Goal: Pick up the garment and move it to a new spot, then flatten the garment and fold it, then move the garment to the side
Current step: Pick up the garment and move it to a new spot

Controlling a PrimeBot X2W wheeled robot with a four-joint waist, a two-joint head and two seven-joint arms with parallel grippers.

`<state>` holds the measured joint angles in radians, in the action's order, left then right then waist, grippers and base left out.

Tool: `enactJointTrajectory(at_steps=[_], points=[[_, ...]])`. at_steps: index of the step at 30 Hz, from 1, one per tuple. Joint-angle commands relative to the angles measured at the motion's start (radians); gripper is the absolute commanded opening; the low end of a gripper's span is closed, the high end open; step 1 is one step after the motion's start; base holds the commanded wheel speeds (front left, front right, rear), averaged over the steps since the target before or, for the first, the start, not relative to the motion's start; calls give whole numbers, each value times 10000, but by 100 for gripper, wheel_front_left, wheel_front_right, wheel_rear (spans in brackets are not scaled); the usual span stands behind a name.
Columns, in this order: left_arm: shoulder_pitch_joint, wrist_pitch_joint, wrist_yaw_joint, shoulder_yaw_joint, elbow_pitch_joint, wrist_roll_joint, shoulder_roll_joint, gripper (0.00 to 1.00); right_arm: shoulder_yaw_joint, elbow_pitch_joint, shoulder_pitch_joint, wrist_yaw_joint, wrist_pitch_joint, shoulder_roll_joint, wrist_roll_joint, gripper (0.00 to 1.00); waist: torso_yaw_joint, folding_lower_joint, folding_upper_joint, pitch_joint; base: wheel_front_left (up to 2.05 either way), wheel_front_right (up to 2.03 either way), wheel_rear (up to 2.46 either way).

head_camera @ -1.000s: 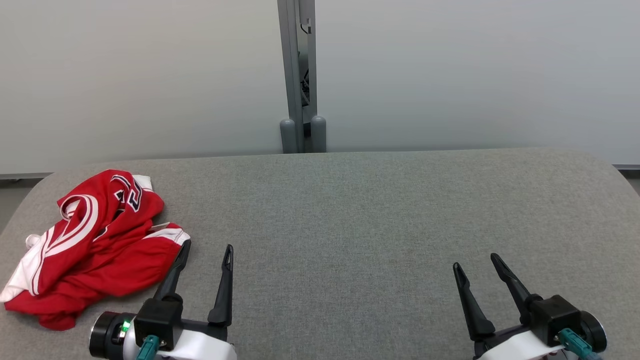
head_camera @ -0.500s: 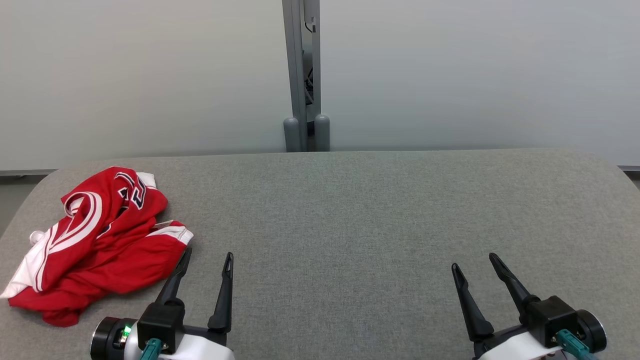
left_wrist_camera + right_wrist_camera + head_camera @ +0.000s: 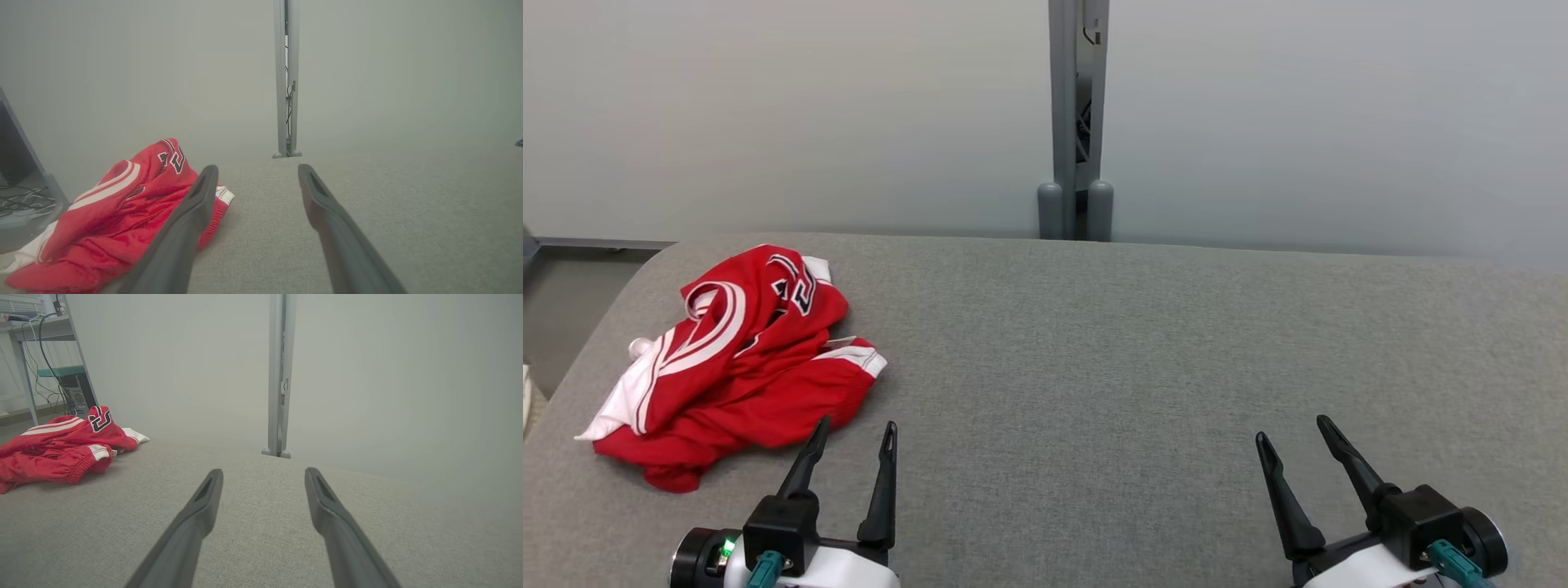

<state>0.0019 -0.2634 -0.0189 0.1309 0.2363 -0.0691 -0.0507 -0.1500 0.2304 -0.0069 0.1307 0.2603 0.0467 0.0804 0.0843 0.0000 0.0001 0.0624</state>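
**A:** Which arm is nearer?

**B:** The left gripper [image 3: 857, 425], jaws wide and empty, at the grey padded table's [image 3: 1094, 367] near edge. The right gripper [image 3: 1292, 429], equally wide, sits well apart.

**A:** And the red-and-white sports garment [image 3: 743, 359]?

**B:** Crumpled, it lies just beyond the left gripper, leftward, near the table's left edge.

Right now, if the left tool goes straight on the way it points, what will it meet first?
The left tool faces the pale upright panel behind the grey table, and would probably meet that first, passing clear of the white cuff of the red garment; depth is unclear.
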Motion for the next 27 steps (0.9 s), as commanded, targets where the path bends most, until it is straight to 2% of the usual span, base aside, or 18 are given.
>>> enactJointTrajectory(at_steps=[1, 13, 27], points=[[-103, -27, 24, -56, 60, -66, -30, 100, -46, -22, -26, 1, 65, 67, 68, 100, 278, 0, -1, -36, 0, 0, 0], [-228, -25, 119, -245, 256, 24, -20, 100, -145, -87, -88, -1, 66, 69, 235, 100, 1982, 0, -1, -250, 0, 0, 0], [-249, -25, 160, -332, 178, -77, -19, 100, -246, -80, -17, 1, 66, 66, 482, 100, 3272, 0, -1, -290, 0, 0, 0]])
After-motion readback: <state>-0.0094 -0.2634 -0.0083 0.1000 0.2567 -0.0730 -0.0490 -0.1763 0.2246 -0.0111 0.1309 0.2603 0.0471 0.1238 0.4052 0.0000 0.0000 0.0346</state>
